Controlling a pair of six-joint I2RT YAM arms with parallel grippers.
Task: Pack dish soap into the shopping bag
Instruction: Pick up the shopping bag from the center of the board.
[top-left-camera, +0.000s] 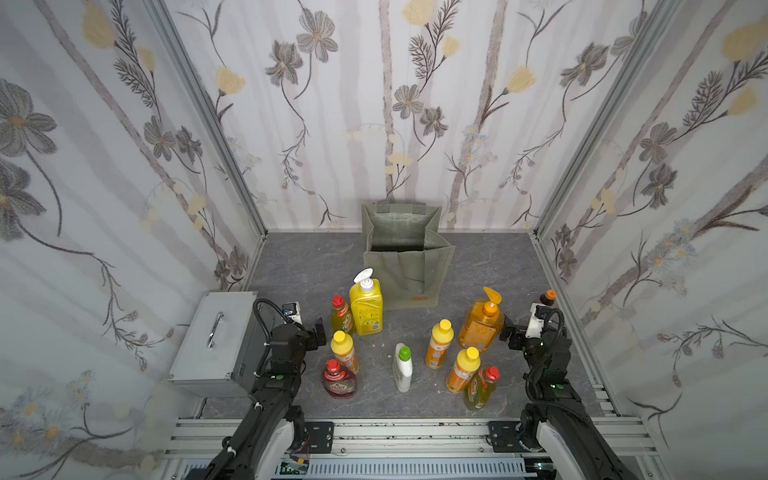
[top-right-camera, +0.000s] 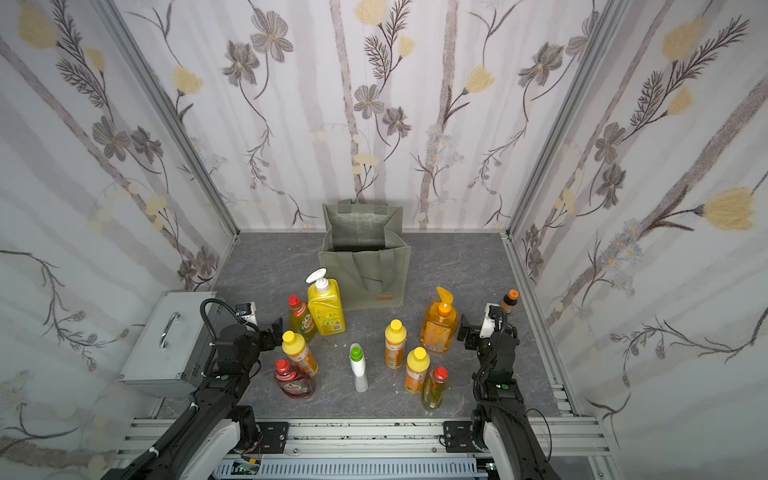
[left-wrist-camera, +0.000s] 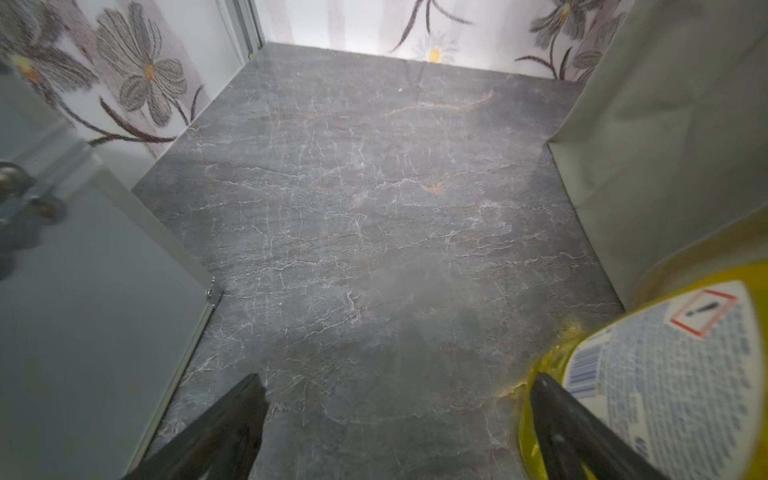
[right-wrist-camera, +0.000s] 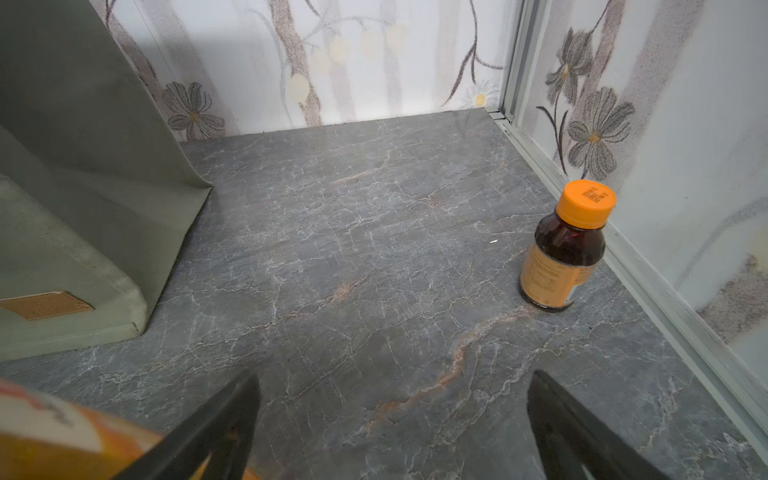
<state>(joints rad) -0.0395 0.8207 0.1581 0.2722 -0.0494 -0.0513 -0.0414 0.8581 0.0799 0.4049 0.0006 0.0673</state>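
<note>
With both jaws gaping fully and holding nothing, the left gripper (top-left-camera: 321, 329) is sitting just beside the upright yellow-green, red-capped plastic soap bottle (top-left-camera: 341, 318), the right gripper (top-left-camera: 508, 332) beside the big orange pump bottle (top-left-camera: 480, 326), the boxy grey-green fabric shopping bag (top-left-camera: 409, 278) standing open behind

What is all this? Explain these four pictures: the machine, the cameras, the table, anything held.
Two robot arms, left and right, each end in a two-fingered gripper. Two pictures look down from one camera head above; two come from a camera on each wrist. On the grey marbled table stands an open grey-green shopping bag, with dish soap before it: a yellow pump bottle, an orange pump bottle and smaller bottles. A grey metal box sits beside the left arm; a brown orange-capped bottle stands near the right wall. The left gripper and right gripper are open, holding nothing.
</note>
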